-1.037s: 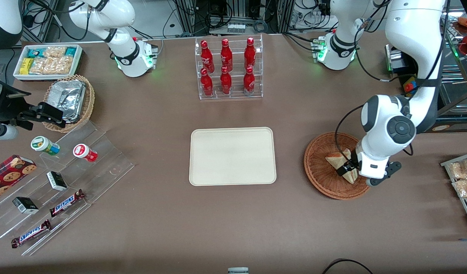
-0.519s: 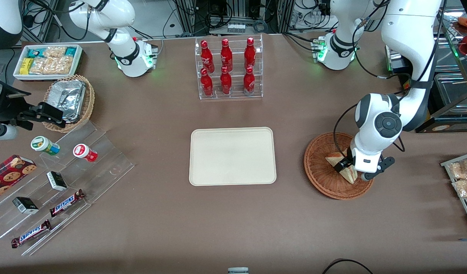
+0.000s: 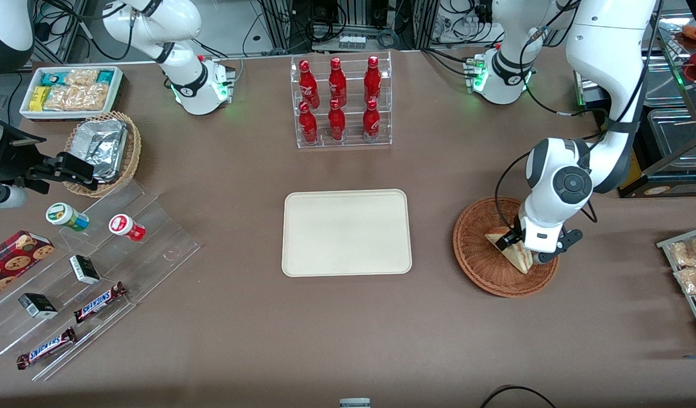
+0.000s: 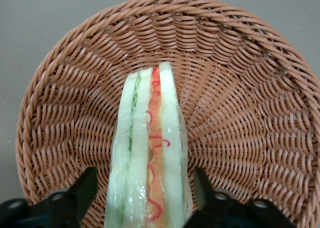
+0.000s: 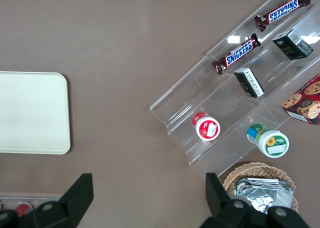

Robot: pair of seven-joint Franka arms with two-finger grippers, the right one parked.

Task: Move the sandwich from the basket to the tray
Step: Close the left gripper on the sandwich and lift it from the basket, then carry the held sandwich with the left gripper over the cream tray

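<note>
The sandwich (image 3: 520, 260) is a pale wedge lying in the round reddish-brown wicker basket (image 3: 477, 255), toward the working arm's end of the table. My left gripper (image 3: 514, 247) is down in the basket, open, with one finger on each side of the sandwich. In the left wrist view the sandwich (image 4: 150, 153) stands on edge with its red, green and cream layers showing. The black fingers (image 4: 84, 189) straddle it with a small gap on each side, over the basket's weave (image 4: 240, 88). The cream-beige tray (image 3: 346, 232) lies bare in the table's middle and also shows in the right wrist view (image 5: 30, 113).
A clear rack of red bottles (image 3: 340, 102) stands farther from the camera than the tray. Bagged snacks (image 3: 688, 266) lie at the working arm's table edge. A tan basket with foil trays (image 3: 103, 150), a white snack bin (image 3: 70, 90) and a clear stepped stand (image 3: 98, 266) are at the parked arm's end.
My left arm's wrist has shifted slightly toward the tray and away from the camera, with the gripper staying around the sandwich. The sandwich and basket have not moved.
</note>
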